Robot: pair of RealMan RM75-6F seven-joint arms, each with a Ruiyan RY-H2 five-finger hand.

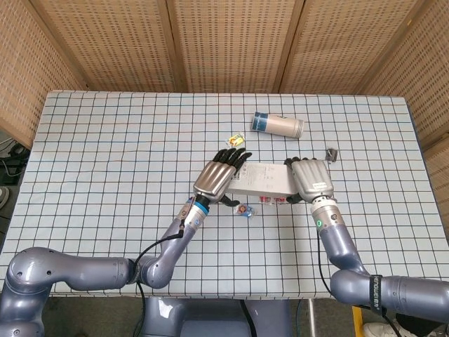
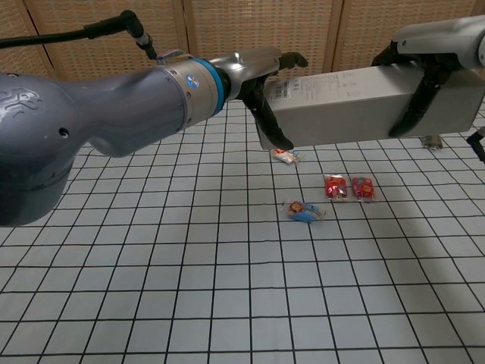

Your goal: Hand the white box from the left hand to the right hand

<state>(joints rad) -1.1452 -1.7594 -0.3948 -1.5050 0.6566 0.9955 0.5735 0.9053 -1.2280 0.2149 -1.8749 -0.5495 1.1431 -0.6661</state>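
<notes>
The white box (image 1: 263, 181) (image 2: 356, 102) hangs lengthwise above the table between both hands. My right hand (image 1: 312, 179) (image 2: 428, 68) grips its right end, fingers wrapped over the top and thumb down the front. At the box's left end is my left hand (image 1: 217, 175) (image 2: 254, 83). Its fingers (image 1: 231, 156) are stretched out straight over the box top, not curled on it. Its thumb (image 2: 273, 129) still lies across the front face.
On the checked tablecloth (image 1: 105, 154) a blue-and-white can (image 1: 277, 124) lies behind the hands, with a yellow packet (image 1: 235, 140) and a black clip (image 1: 331, 154) nearby. Under the box lie two red packets (image 2: 337, 187) and a blue one (image 2: 303, 211).
</notes>
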